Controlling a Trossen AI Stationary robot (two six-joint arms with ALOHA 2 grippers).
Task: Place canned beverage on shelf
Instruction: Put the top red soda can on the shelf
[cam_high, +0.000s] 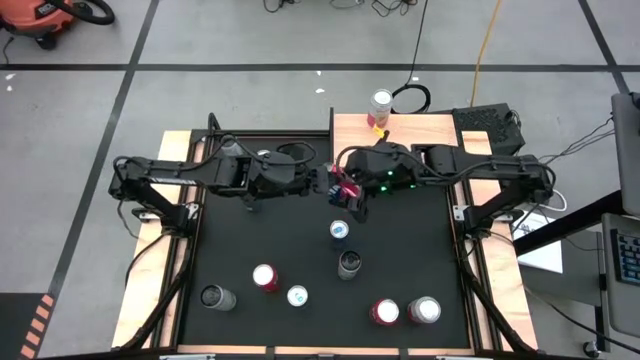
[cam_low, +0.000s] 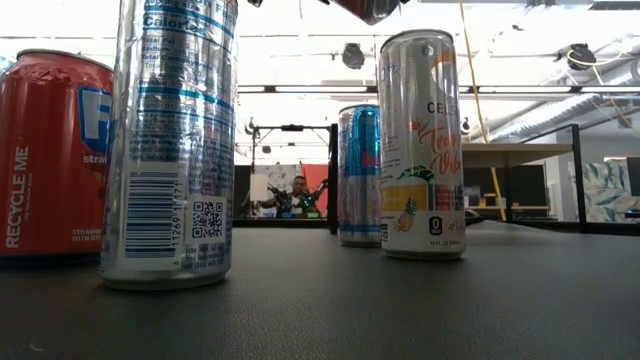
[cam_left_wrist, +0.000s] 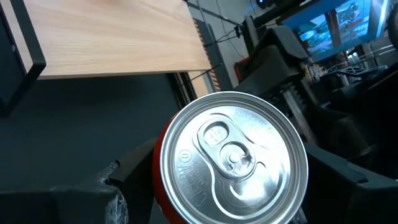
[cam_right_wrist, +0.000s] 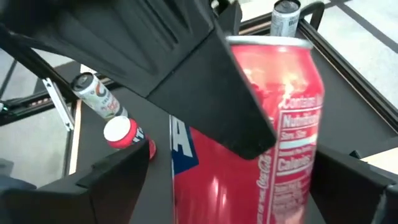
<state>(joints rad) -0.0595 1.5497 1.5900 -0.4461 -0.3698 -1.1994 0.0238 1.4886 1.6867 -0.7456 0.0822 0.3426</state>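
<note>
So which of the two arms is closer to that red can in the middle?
Left. The left gripper is clamped on the red can, holding it above the table. The right gripper faces it with open fingers either side of the can, not touching.

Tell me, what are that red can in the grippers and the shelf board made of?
The red can looks like thin aluminium: shiny silver lid with a pull tab, glossy printed wall. The shelf board looks like pale, matte wood, with visible grain, possibly a veneer or laminate.
</note>
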